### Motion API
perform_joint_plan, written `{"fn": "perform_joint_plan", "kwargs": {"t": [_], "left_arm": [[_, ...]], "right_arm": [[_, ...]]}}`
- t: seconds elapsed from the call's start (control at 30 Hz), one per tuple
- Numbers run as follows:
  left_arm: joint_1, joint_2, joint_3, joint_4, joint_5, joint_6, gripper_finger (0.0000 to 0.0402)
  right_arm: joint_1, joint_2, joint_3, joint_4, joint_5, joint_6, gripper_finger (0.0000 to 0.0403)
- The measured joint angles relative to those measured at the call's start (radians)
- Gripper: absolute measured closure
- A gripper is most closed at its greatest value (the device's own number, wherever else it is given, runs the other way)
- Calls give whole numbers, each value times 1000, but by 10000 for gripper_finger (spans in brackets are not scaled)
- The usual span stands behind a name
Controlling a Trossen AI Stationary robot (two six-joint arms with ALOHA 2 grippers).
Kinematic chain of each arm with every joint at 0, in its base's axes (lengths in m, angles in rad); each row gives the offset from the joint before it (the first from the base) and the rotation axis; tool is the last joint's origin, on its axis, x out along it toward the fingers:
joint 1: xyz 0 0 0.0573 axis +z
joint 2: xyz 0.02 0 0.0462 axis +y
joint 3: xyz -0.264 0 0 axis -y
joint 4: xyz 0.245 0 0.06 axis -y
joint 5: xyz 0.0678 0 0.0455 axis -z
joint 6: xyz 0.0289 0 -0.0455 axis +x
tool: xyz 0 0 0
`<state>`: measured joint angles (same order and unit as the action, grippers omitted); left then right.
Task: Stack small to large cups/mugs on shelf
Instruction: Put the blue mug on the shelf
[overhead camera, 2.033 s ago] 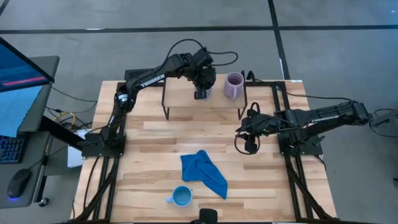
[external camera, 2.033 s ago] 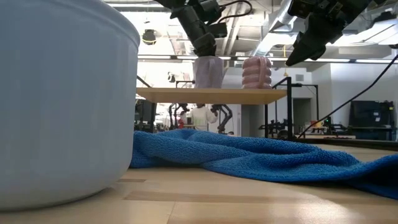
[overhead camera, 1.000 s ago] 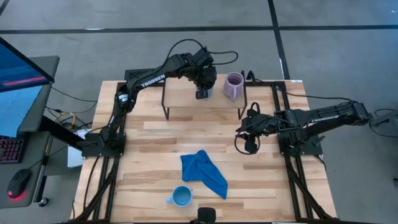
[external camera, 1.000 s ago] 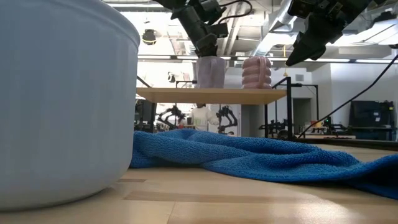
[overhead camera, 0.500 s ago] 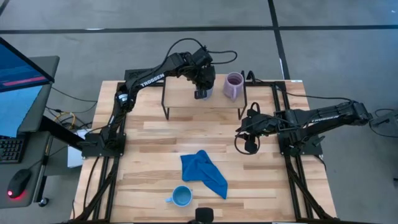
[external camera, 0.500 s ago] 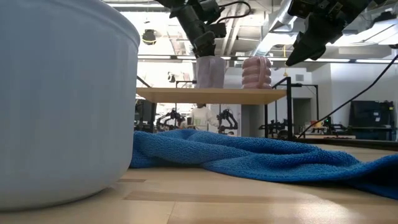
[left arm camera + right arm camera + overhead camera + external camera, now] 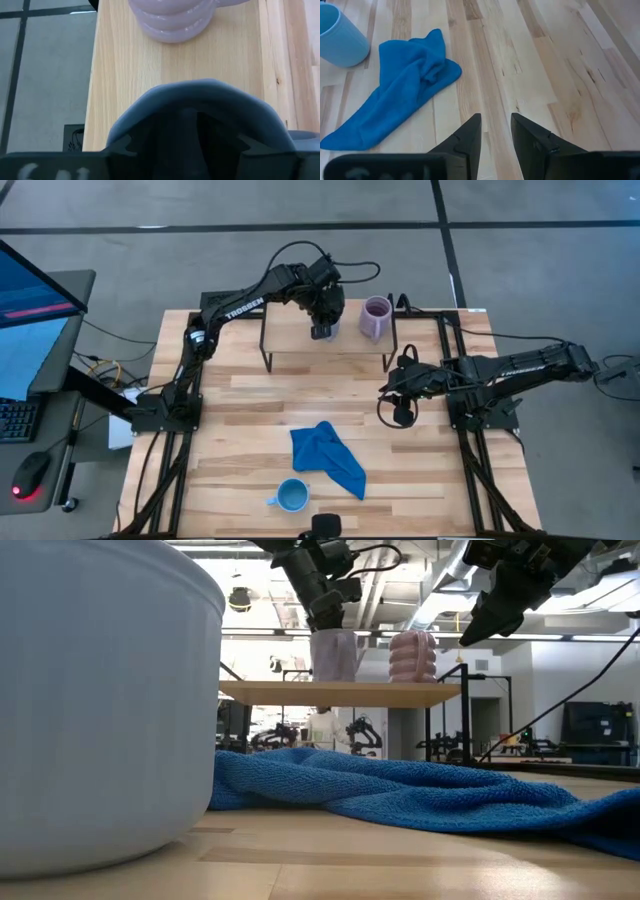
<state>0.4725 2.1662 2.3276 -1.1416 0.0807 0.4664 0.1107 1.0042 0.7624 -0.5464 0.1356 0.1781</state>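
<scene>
The grey-blue mug [image 7: 333, 655] is at the low wooden shelf [image 7: 340, 692], under my left gripper [image 7: 320, 330], which is part open inside it from above. The pale purple ribbed mug [image 7: 376, 318] stands on its base on the shelf's right part; it also shows in the left wrist view [image 7: 172, 20]. The light blue mug [image 7: 291, 497] stands on the table near the front edge. My right gripper [image 7: 400, 415] hangs part open and empty above the table, right of the middle. My left gripper is part open inside the grey-blue mug, coming from above and slanting down. The mug is upright, its base on or just above the shelf top; which, I cannot tell. In the left wrist view the fingers show dark inside the mug's rim [image 7: 200, 87].
A crumpled blue cloth [image 7: 328, 460] lies on the table between the shelf and the light blue mug. The shelf's thin black legs [image 7: 266, 345] stand on the table's far part. A monitor and keyboard are off the table's left side.
My left gripper has shifted a little toward the table's left edge with the grey-blue mug, which stays upright at the shelf top.
</scene>
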Motion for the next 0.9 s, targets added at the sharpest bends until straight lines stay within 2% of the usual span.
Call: {"fn": "perform_joint_plan", "kwargs": {"t": [0.4,0.9], "left_arm": [[0,0,0,33,0,34,287],[-4,-2,30,29,0,41,288]], "right_arm": [[0,0,0,0,0,-2,274],[0,0,0,0,0,-2,274]]}}
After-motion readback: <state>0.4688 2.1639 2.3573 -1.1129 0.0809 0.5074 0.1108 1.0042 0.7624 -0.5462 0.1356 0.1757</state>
